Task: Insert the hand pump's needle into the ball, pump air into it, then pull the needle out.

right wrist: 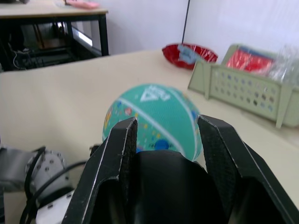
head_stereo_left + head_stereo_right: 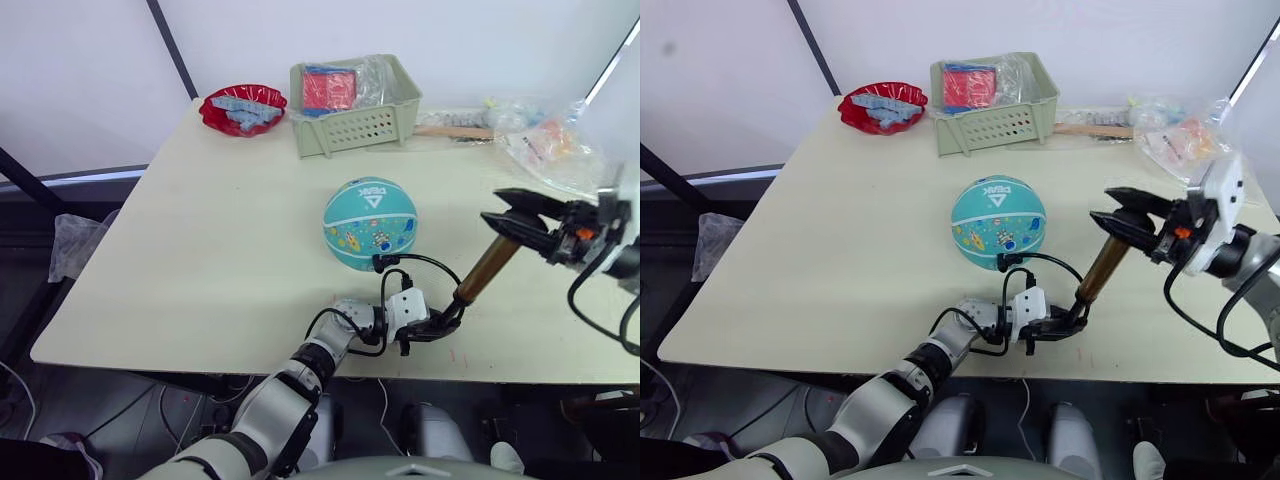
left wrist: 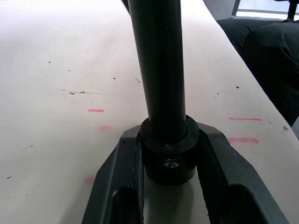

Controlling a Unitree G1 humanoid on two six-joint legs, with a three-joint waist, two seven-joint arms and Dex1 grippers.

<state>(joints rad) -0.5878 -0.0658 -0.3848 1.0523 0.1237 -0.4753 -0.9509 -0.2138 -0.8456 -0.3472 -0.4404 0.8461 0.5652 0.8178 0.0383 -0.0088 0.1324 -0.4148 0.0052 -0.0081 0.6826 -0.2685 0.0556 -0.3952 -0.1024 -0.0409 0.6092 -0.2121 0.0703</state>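
Ball: the teal ball (image 2: 370, 223) is seen resting on the tabletop (image 2: 220, 250), near its middle, with the white triangle logo turned up and far.
Pump: the pump (image 2: 487, 270) is held tilted, right of and nearer than the ball; its lower black end cap is down by the near edge, and its gold-bronze barrel rises to the right and far.
Hose: a thin black hose (image 2: 420, 259) is seen arching from the pump's lower end to the near side of the ball, where its tip meets the ball's surface.
Needle: it is too small to be made out; whether it is inside the ball cannot be told.
Left hand: the left hand (image 2: 437, 326) lies low on the tabletop near the front edge, its two black fingers clamped on the pump's lower end cap, one on each side, as seen in the left wrist view.
Right hand: the right hand (image 2: 1120, 220) is raised at the right, its fingers closed around the pump's black top end, with the ball seen just beyond them in the right wrist view.
Far side: a green basket (image 2: 355, 105) with red packets is set at the far edge, a red bowl (image 2: 242, 108) to its left, and plastic bags (image 2: 545, 140) at the far right.
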